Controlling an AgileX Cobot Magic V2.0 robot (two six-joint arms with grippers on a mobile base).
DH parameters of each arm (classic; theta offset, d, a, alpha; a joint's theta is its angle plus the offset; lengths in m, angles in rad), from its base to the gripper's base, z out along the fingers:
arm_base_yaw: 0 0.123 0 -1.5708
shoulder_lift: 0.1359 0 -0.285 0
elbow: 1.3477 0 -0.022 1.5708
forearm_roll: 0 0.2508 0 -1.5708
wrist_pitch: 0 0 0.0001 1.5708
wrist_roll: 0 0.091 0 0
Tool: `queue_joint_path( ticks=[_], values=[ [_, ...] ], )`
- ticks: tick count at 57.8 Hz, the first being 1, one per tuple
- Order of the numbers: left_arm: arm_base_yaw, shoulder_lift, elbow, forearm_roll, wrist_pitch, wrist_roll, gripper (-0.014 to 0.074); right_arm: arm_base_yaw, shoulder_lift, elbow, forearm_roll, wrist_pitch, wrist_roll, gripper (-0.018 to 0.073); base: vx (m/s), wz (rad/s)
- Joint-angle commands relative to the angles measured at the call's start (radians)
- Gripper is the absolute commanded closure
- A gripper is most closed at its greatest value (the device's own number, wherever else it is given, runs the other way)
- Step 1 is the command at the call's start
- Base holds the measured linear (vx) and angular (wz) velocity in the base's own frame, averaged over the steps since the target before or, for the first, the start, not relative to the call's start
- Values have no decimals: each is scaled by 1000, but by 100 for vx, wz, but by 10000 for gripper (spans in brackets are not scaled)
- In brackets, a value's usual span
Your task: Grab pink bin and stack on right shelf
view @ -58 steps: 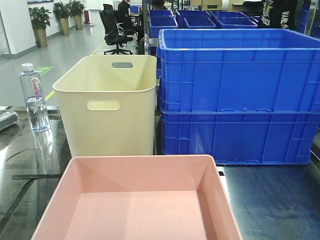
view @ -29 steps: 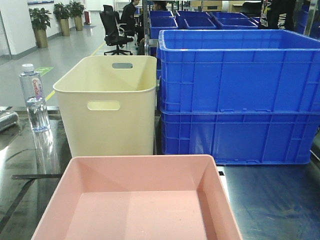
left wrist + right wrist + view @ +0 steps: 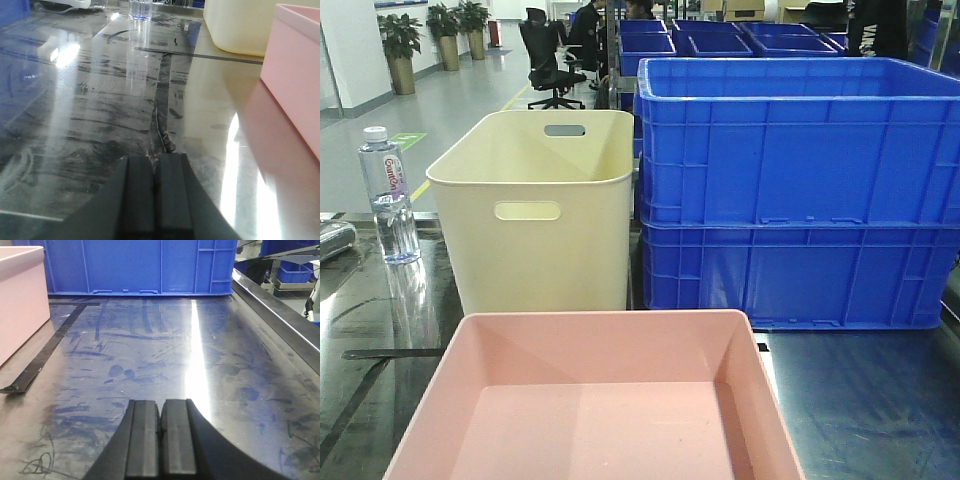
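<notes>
The pink bin (image 3: 605,350) sits empty at the near middle of the dark glossy surface, in front of the cream bin. My left gripper (image 3: 155,160) is shut on nothing, low over the surface, with the pink bin's wall (image 3: 295,70) off to its right. My right gripper (image 3: 160,402) is also shut and empty, with the pink bin (image 3: 20,295) to its left. The right shelf (image 3: 200,340) is the black reflective surface stretching ahead of the right gripper; it also shows in the front view as the right shelf (image 3: 860,400).
A tall cream bin (image 3: 540,250) with handle slots stands behind the pink one. Two stacked blue crates (image 3: 790,150) stand at the back right. A water bottle (image 3: 388,195) stands at the left. A raised metal rail (image 3: 280,315) borders the shelf's right side.
My right gripper has moved lower and the people far in the background have shifted. The bins, crates and bottle stand as before.
</notes>
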Motion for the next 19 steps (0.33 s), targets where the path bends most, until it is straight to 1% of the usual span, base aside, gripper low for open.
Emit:
queue_joint_path(
  ticks=[1, 19],
  values=[
    [1, -6, 13, -2, -84, -8, 604, 0, 0, 2, -6, -78, -9, 571, 0, 0],
    [1, -6, 13, -2, -84, -8, 604, 0, 0, 2, -6, -77, -9, 571, 0, 0]
  ],
)
